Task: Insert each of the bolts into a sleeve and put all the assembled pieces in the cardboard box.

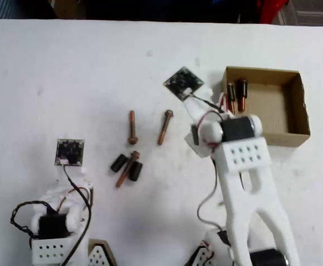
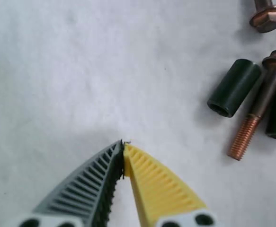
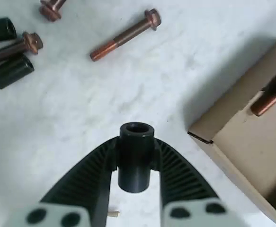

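Note:
My right gripper is shut on a black sleeve, held upright just above the table beside the cardboard box. That box stands at the right and holds two assembled pieces. Three copper bolts lie mid-table: two apart, and one between two black sleeves. My left gripper is shut and empty, low over bare table, a short way from a sleeve and the bolt beside it.
The right arm stretches from the front edge toward the box's near-left corner. The left arm's base sits at the front left. Bare white table spreads across the back and left.

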Motion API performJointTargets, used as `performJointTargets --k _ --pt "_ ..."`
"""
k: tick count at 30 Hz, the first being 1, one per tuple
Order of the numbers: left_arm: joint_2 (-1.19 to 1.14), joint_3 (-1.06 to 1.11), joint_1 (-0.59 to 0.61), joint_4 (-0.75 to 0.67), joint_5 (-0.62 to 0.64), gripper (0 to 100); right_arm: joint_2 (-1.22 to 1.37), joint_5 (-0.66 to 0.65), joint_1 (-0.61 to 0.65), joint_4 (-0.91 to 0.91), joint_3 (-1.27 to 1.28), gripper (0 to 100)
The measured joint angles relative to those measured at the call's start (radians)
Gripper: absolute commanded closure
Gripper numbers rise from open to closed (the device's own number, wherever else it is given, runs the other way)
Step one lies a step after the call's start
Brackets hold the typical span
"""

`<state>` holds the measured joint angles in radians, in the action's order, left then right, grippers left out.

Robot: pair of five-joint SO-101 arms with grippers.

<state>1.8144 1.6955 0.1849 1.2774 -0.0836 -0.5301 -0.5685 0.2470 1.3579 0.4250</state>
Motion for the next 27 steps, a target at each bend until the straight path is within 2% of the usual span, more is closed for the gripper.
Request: performJointTargets --k 7,27 --pt "0.000 0.000 0.000 0.000 -0.258 97 -0.218 0.084 0.000 -0.023 0.160 98.1" --pt "0.000 0.000 0.000 0.000 -0.247 97 -0.930 0.107 0.000 -0.100 0.666 98.1"
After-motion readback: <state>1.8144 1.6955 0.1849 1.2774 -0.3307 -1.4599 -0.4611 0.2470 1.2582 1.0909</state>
